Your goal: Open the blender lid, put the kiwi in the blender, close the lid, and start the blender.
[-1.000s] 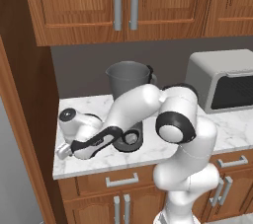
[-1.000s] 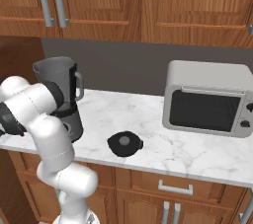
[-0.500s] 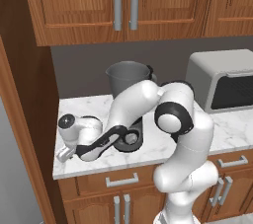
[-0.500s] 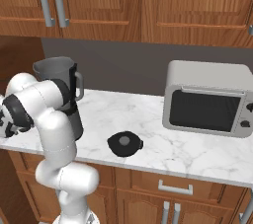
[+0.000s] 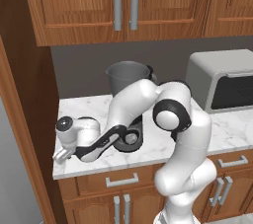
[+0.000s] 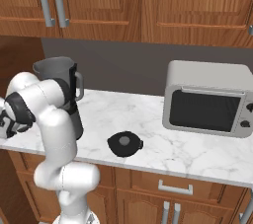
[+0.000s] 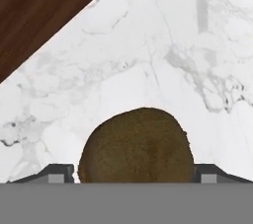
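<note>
Right under the hand sits the kiwi (image 7: 136, 145) on the marble counter (image 7: 163, 45) near its left front corner, the gripper (image 7: 134, 173) straddling it with a finger tip (image 7: 57, 174) close on each side (whether they pinch it yet, I cannot tell). Further along the front edge, toward the middle, the lid (image 6: 124, 143) lies flat on the stone, off the blender (image 6: 62, 92), whose open jar stands behind the arm, and the toaster oven (image 6: 210, 99) sits at the back toward the counter's right end.

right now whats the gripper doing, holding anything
Gripper: fingers sit on either side of the kiwi on the counter; whether they have closed on it cannot be told.
</note>
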You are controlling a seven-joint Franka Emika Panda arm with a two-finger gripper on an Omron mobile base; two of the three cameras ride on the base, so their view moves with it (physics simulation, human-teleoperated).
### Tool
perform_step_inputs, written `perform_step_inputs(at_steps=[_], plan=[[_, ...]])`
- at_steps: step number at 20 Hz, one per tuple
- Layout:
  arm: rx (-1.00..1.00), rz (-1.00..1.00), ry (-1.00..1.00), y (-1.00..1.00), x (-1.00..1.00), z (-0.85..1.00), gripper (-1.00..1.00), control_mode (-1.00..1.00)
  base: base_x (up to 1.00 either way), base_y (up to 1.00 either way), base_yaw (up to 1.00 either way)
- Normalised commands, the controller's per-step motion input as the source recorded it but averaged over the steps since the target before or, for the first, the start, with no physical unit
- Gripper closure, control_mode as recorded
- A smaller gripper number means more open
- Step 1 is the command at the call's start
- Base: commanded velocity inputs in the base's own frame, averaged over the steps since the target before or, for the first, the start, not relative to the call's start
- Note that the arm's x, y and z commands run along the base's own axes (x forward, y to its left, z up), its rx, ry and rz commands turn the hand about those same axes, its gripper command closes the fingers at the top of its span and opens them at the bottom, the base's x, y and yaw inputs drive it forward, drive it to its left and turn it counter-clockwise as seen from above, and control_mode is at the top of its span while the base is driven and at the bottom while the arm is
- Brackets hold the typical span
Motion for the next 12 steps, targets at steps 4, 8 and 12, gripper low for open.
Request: perform_step_inputs(at_steps=[4,8,12], plan=[[0.01,0.00,-0.01,0.02,0.01,-0.10,1.00,-1.00,0.00,0.00,0.00],[0.08,0.00,-0.04,-0.12,0.00,0.07,1.00,-1.00,0.00,0.00,0.00],[0.12,0.00,-0.13,-0.55,-0.11,0.62,1.00,-1.00,0.00,0.00,0.00]])
